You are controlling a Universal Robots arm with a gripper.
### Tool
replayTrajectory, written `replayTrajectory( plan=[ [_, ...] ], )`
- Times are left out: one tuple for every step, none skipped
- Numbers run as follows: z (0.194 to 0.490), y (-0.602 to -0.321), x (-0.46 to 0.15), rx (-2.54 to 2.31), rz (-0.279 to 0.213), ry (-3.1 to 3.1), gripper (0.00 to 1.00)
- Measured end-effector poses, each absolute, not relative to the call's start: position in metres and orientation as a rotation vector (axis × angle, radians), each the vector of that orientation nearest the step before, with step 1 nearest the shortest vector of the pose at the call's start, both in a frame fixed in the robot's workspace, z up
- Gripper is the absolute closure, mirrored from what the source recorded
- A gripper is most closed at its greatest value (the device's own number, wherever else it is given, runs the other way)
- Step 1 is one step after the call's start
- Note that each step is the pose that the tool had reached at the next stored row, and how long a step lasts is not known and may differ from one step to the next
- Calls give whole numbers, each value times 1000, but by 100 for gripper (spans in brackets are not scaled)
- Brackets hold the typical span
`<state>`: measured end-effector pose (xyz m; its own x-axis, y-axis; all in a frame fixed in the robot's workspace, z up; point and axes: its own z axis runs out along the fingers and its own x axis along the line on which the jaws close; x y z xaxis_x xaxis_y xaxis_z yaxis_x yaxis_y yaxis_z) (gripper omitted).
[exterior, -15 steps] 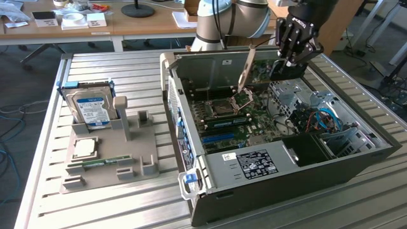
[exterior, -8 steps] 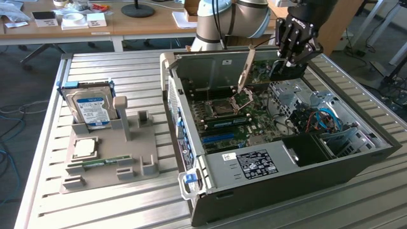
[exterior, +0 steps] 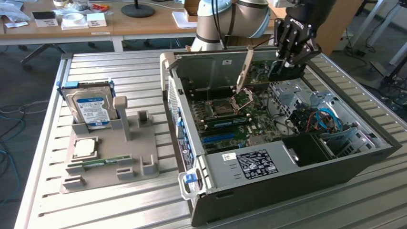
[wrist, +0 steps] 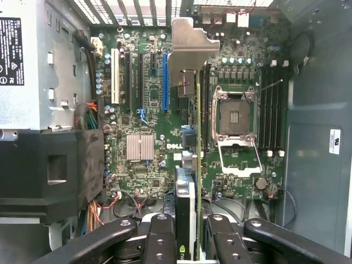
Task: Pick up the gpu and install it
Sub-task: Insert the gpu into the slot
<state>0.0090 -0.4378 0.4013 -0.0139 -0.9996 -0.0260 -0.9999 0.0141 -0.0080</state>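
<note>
Claw: the gripper [exterior: 291,59] is clamped on the gpu [exterior: 284,71]. In the wrist view its black fingers [wrist: 159,239] press the card's two flat faces, one from each side.
Where the gpu is: hanging inside the open computer case [exterior: 286,191], above the motherboard [exterior: 235,126]. In the exterior view, with the case's middle as the dial centre, it sits at about 12 o'clock, near the far wall.
Seating: judged not yet home. The card hangs over the board beside the CPU socket [wrist: 236,118], while the long blue slot [wrist: 164,82] lies apart from the card's line.
Why held so: the grip on the faces leaves the lower connector edge free and pointing down at the board. The silver bracket [wrist: 190,49] points towards the case's slotted rear wall, where it would have to line up. This looks like an insertion pose.
How the gpu looks: edge-on from the wrist, a slim strip with a black cooler, a green logo by the fingers and a thin yellow-green board edge. From outside, the bracket is a pale bar at about 11 o'clock on the same dial.
Why the case lies so: it rests on its side on the slatted metal table [exterior: 114,67] with the panel off, so the slots face upward.
Other parts: the grey fixture [exterior: 137,160] is at 9 o'clock of the case. It holds a hard drive [exterior: 92,109] at its 12 o'clock, a CPU [exterior: 86,148] at 9 and a memory stick [exterior: 98,163] at 7, each kept apart in its own holder.
</note>
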Motion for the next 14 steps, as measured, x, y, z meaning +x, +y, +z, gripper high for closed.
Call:
replayTrajectory(
  plan=[
    [401,-438,9,-2189,20,2220,73],
    [401,-438,8,-2189,20,2220,73],
    [401,-438,7,-2189,20,2220,73],
    [401,-438,5,-2189,20,2220,73],
    [401,-438,2,-2189,20,2220,73],
    [401,-438,0,-2189,20,2220,73],
    [401,-438,-1,-2189,20,2220,73],
    [401,-438,-2,-2189,20,2220,73],
    [401,-438,-3,-2189,20,2220,73],
    [401,-438,-3,-2189,20,2220,73],
    [400,-438,-3,-2189,20,2220,73],
    [400,-438,-4,-2189,20,2220,73],
    [400,-438,-5,-2189,20,2220,73],
    [400,-438,-6,-2189,20,2220,73]
  ],
)
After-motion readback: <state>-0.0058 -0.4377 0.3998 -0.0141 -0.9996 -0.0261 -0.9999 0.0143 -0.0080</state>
